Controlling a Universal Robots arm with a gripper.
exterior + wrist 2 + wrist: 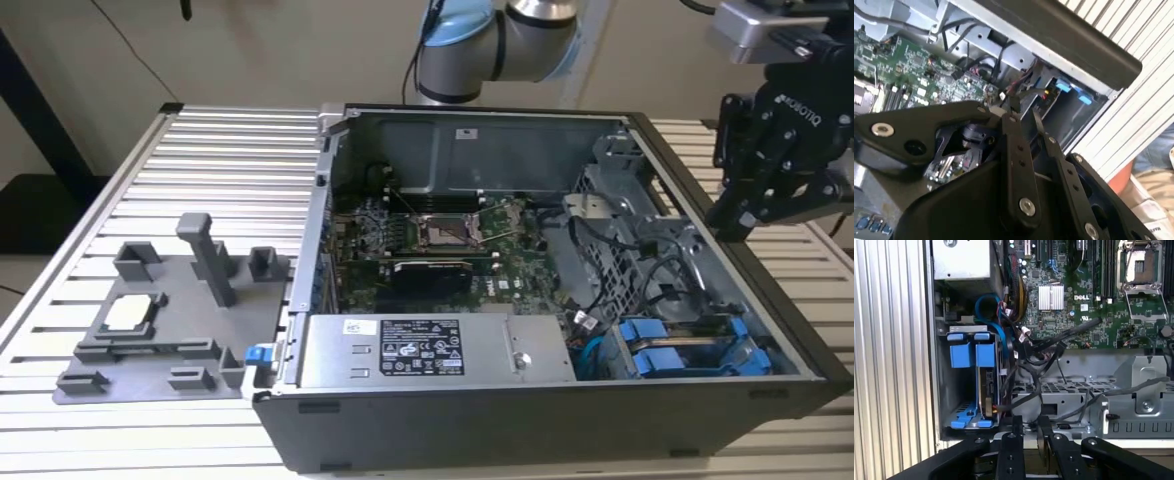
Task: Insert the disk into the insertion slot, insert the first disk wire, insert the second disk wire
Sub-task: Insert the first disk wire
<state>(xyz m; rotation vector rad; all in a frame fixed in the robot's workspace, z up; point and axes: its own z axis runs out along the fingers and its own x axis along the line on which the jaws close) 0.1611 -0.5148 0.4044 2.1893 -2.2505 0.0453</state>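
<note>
Over the side wall of the case (534, 430), toward the exterior view's right: my gripper (737, 222), black jointed metal, fingers (1012, 445) drawn close together on nothing. Below and ahead of them, at the case corner beside the power supply (420, 350): the disk (987, 387), flat silver-grey metal in glossy blue plastic, standing on edge within the insertion slot (943, 390) of dull sheet steel, long axis running from its blue tabs toward me. Alongside: a second blue frame (960, 354); slack black cables (1046, 347).

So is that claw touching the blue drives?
Apart. In the exterior view the gripper hangs above the case wall, well clear of the blue drives down inside the case.
</note>
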